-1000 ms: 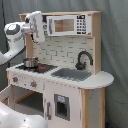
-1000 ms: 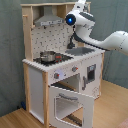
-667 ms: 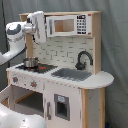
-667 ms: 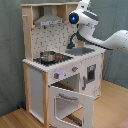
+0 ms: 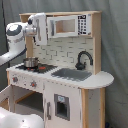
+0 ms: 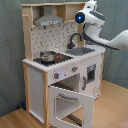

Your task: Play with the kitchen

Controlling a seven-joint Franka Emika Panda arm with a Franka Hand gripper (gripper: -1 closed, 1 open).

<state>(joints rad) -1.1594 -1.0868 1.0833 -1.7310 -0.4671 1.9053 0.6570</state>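
The kitchen [image 5: 60, 85] is a tall toy unit of pale wood and white panels. In the first exterior view it shows a microwave [image 5: 70, 25], a black faucet [image 5: 84, 58], a grey sink [image 5: 71, 74] and a stovetop [image 5: 37, 68] with a small metal pot [image 5: 31, 62]. My gripper [image 5: 40, 29] hangs high beside the microwave, above the stovetop and touching the left edge of the microwave door. In the second exterior view the gripper [image 6: 89, 11] is at the top shelf, right of the range hood [image 6: 50, 20]. The oven door [image 6: 70, 102] hangs open.
My white arm [image 6: 112, 40] reaches in from the second exterior view's right, over the sink [image 6: 82, 50] and faucet [image 6: 75, 39]. A grey curtain [image 5: 115, 45] hangs behind the unit. A white rounded shape [image 5: 20, 120] fills the first exterior view's lower left. The floor [image 6: 115, 112] is wood.
The gripper has shifted a little towards the second exterior view's right, staying at the height of the top shelf. The pot and oven door have not moved.
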